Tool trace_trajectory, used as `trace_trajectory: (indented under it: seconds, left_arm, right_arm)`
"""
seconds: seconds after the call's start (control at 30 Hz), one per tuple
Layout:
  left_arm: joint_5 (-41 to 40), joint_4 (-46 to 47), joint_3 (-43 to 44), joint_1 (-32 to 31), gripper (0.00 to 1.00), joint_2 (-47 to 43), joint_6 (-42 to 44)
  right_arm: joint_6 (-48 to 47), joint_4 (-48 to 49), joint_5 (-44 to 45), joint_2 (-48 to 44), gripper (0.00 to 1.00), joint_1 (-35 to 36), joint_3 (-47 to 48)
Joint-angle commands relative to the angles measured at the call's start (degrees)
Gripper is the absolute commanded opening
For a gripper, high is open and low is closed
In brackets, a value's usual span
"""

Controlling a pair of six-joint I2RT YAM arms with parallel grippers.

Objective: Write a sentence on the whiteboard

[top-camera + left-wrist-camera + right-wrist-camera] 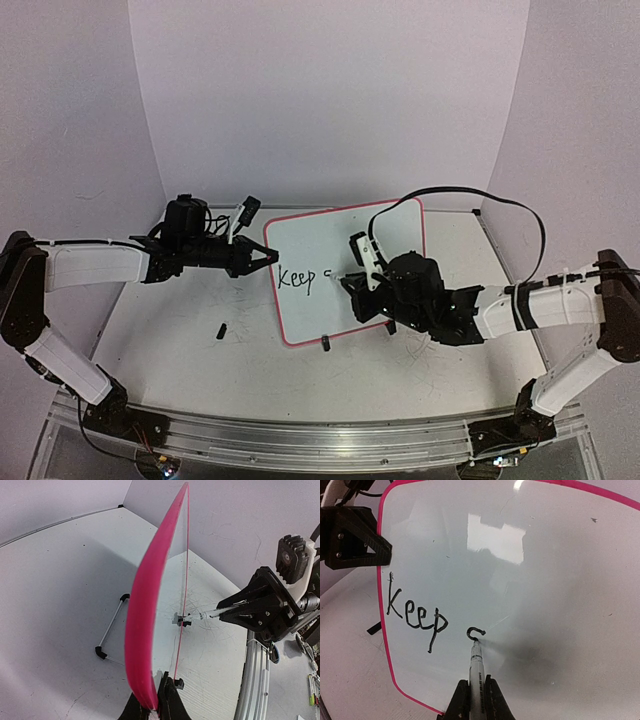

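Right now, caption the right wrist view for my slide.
Right end effector presses marker to whiteboard, starting the word after "Keep".

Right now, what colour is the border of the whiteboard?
Pink-red. The border of the whiteboard shows best in the left wrist view.

A: Where do your views look from?
B: Your top camera looks down from behind, far off, over the table (pixel 180 340). Left wrist sights close along the whiteboard (pixel 145 605) edge; right wrist faces its front. All three share it.
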Motion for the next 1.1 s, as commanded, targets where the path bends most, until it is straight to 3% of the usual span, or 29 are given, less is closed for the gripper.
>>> trace_trajectory:
  seconds: [0.0,0.53,1.07]
  left_arm:
    - [-7.6,-1.6,1.6,0.5,0.00,-0.4,5.1]
    - [-7.3,-1.5,1.7,0.5,0.00,-0.3,5.2]
    - [-7.3,-1.5,1.8,0.5,0.00,-0.2,5.3]
  right_arm:
    - [0.4,0.4,4.6,-1.9,0.00,-0.3,-0.5]
    - [0.0,3.3,4.1,-0.6,0.00,-0.4,0.7]
    - [2.0,-1.3,2.2,-1.6,0.00,-0.4,-1.7]
